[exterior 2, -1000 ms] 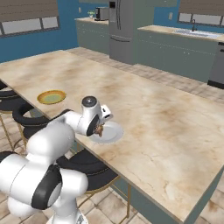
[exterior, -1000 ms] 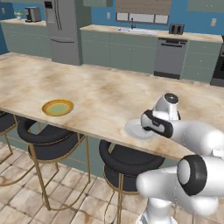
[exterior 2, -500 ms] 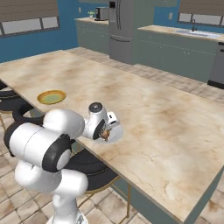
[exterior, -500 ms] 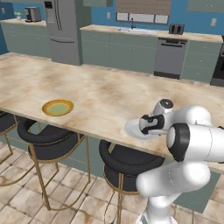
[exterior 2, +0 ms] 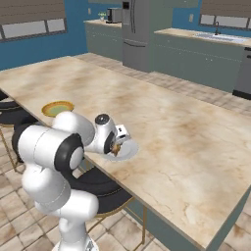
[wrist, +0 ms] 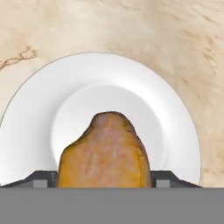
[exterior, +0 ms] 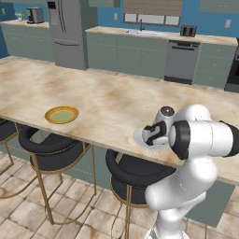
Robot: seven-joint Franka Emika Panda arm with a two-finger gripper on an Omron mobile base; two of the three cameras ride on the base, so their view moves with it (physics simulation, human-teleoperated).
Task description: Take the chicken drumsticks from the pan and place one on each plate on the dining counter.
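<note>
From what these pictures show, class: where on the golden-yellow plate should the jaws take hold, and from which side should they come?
Probably the rim. The golden-yellow plate is flat and shallow, lying level on the dining counter, so only its thin raised edge offers a hold. It sits close to the counter edge above the stools, so the jaws could come down at a slant from that side, one above the rim, one slipping beneath.

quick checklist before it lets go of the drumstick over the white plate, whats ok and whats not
1. Drumstick between the gripper fingers: ok.
2. Drumstick over the white plate, near its centre: ok.
3. White plate fully on the dining counter: ok, though near the edge.
4. Drumstick already resting on the plate: cannot tell.
5. Yellow plate free for the second piece: ok.
6. Pan with the second drumstick within reach: cannot tell.
</note>
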